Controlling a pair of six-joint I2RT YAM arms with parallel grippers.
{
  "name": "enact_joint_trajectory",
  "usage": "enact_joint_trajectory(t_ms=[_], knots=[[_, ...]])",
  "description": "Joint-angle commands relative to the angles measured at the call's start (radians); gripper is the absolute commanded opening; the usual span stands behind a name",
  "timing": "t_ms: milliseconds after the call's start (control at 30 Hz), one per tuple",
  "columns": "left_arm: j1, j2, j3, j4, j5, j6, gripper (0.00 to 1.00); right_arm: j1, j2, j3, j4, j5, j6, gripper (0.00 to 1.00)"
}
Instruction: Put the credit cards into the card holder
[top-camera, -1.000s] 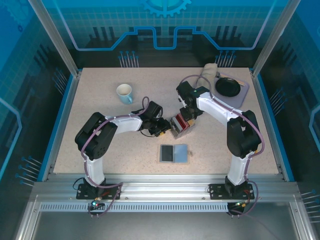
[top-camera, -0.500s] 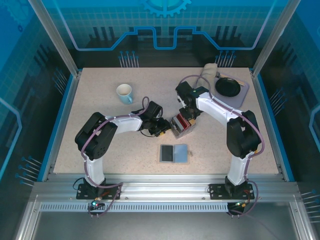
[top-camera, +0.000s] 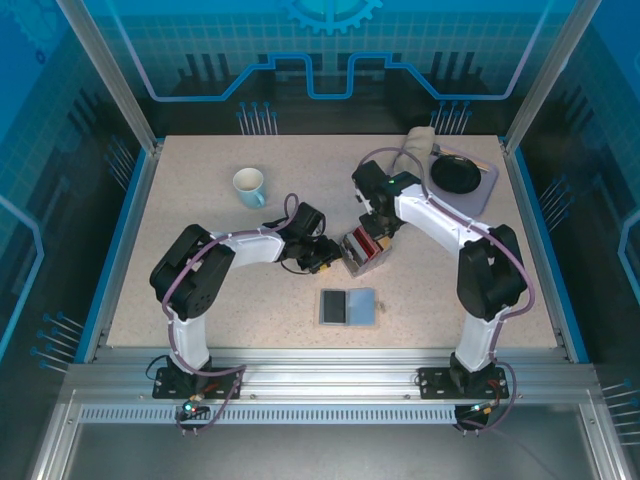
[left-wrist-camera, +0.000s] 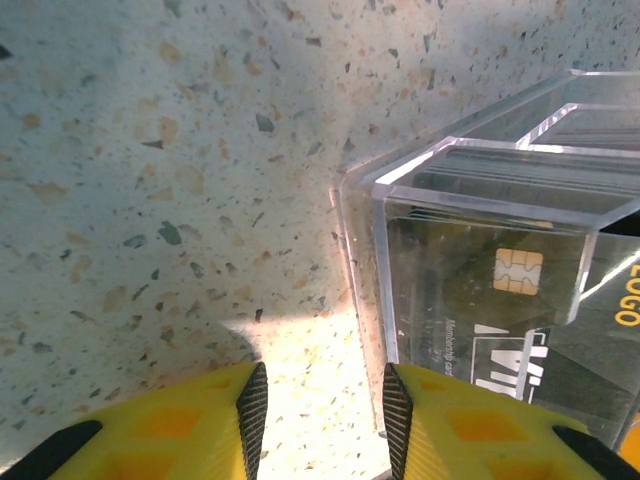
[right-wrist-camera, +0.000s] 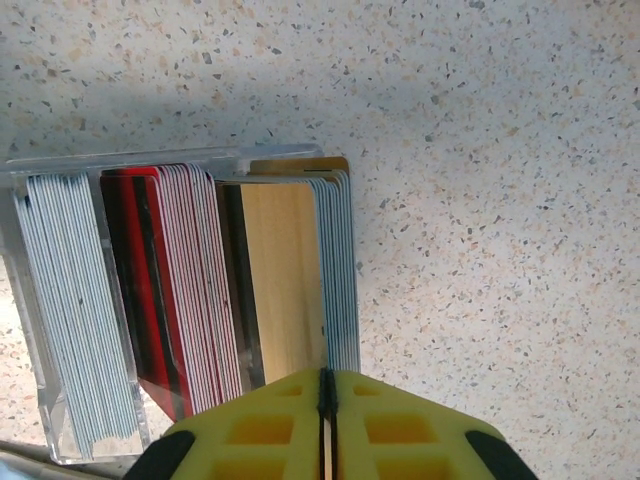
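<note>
A: Overhead?
B: The card holder (top-camera: 348, 306) lies open near the front edge of the bench (top-camera: 200, 210); the credit cards (top-camera: 364, 246) stand in a clear rack (top-camera: 351, 259) mid-bench
A: Left wrist?
B: Left tool (left-wrist-camera: 320, 420) apart, straddling the rack's edge
A: Right wrist?
B: Right tool (right-wrist-camera: 325, 425) pressed together over the tan card (right-wrist-camera: 285, 270)

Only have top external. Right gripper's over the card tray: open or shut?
Observer: Right wrist view: right gripper shut, no gap between the fingers, above the white cards beside a tan card. Can't tell if one is pinched.
Operator: Left one?
Observer: Left wrist view: left gripper open, bare table in the gap, clear tray corner by one finger.
Operator: What else is in the tray?
Observer: Also red cards and another white stack, both on edge.
</note>
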Motion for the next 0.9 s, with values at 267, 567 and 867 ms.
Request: enact_joint_trajectory(t_ms=[267,567,867], knots=[[0.007,-0.144,-0.072,0.003,-0.002,-0.009,0.42,0.01,-0.138,0.019,-0.046,-0.174,0.052,0.04],[0.029,-0.392,-0.203,0.159,0.06,-0.042,0.57,-0.102,-0.39,-0.154,0.09,-0.551,0.237,0.01],[0.065,-0.421,-0.28,0.607,0.306,-0.199,0.68,-0.216,-0.576,-0.382,0.405,-0.955,0.537,0.01]])
